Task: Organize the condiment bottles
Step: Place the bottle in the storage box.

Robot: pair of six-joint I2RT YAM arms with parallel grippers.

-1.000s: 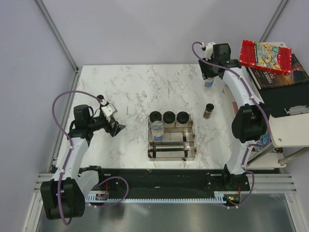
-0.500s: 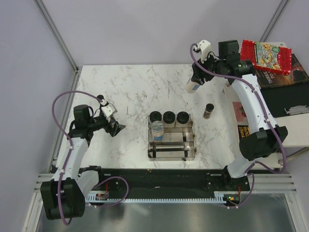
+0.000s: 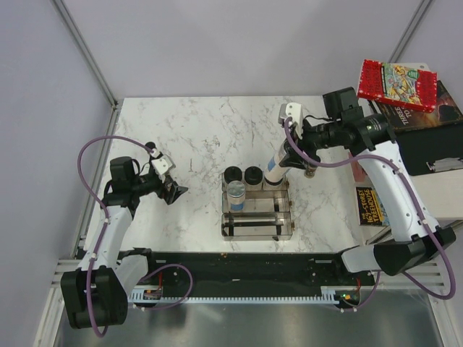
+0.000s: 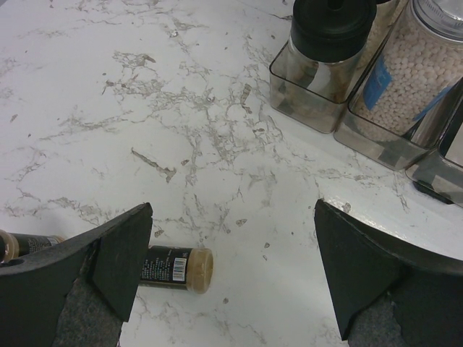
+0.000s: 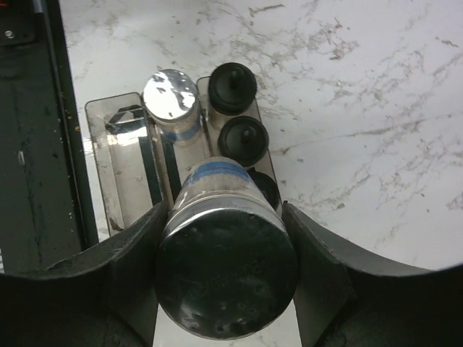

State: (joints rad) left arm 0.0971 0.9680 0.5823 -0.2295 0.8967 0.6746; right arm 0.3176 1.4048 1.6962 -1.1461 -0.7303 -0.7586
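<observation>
The right hand (image 5: 228,242) grips a blue-labelled bottle (image 3: 274,168) by its sides and holds it tilted above the rack (image 3: 249,233) at its 1 o'clock corner. In the rack, three black-lidded jars (image 5: 231,85) fill the 12 o'clock row, and a second silver-capped bottle (image 3: 236,192) stands in the middle row at 9 o'clock. Left to do: a standing spice bottle (image 3: 312,174) at the rack's 2 o'clock, and two lying spice bottles (image 4: 173,266) on the counter (image 3: 188,130) beneath the left hand (image 4: 231,242), which is spread wide and empty. I judge the task past halfway.
</observation>
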